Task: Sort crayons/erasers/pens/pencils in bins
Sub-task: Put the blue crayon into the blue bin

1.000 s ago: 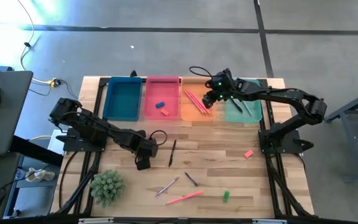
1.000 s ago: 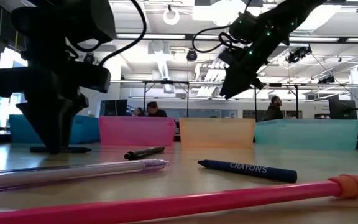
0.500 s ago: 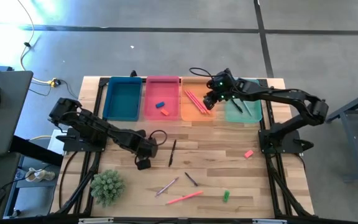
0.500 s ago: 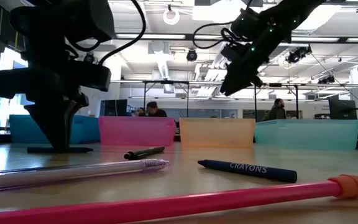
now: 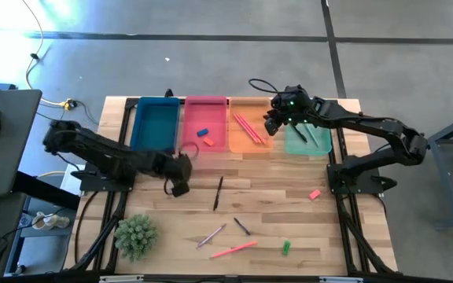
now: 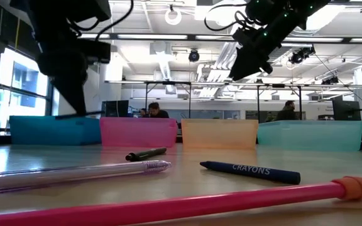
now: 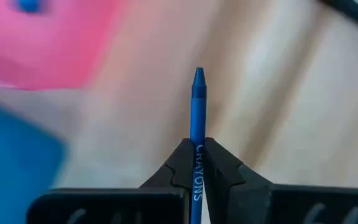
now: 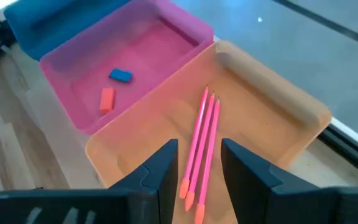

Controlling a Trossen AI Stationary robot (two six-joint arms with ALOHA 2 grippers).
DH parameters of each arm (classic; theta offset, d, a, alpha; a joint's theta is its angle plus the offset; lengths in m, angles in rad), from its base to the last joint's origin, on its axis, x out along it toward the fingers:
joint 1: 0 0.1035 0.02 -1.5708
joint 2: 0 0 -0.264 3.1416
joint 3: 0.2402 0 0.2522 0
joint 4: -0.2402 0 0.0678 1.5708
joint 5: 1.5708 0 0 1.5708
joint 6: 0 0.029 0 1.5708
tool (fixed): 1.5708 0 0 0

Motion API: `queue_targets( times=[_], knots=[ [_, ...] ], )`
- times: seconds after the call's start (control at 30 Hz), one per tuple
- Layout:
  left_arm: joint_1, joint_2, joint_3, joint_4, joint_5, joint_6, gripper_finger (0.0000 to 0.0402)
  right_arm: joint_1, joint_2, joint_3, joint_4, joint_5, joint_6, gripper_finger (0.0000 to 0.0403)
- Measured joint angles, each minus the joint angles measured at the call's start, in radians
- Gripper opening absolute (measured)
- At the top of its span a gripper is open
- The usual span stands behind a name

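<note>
Pinching a blue crayon (image 7: 197,118) by its middle, the left gripper (image 5: 179,187) hung just short of the blue bin (image 5: 154,126), probably its destination, while the right gripper (image 5: 274,124), fingers spread and empty, hovered over the orange bin (image 8: 272,118) nearby.

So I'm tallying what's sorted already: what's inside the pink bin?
The pink bin holds two erasers, a blue one and a red one, lying apart on its floor. Nothing else shows there, though the near wall hides a strip of floor.

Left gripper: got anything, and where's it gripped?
Yes. The left gripper is shut on a blue crayon, around its middle, tip pointing forward.
</note>
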Motion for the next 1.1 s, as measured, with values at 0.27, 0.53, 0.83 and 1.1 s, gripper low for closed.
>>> queue_targets(
  times=[0.27, 0.53, 0.83, 1.1],
  knots=[
    [0.235, -0.227, 0.001, -0.13, -0.106, 0.126, 0.0001, 0.001, -0.005, 0.0, -0.004, 0.0, 0.027, 0.0114],
    [0.5, -0.355, 0.003, -0.164, -0.121, 0.28, 0.0, 0.031, -0.005, 0.0, -0.002, 0.002, 0.087, 0.0114],
    [0.83, -0.302, -0.034, -0.094, 0.147, 0.467, 0.0, 0.087, -0.005, 0.0, -0.001, 0.071, 0.179, 0.0114],
    [0.993, -0.196, -0.034, -0.032, 0.23, 0.514, 0.0, 0.142, -0.005, 0.0, -0.001, 0.103, 0.292, 0.0114]
  ],
)
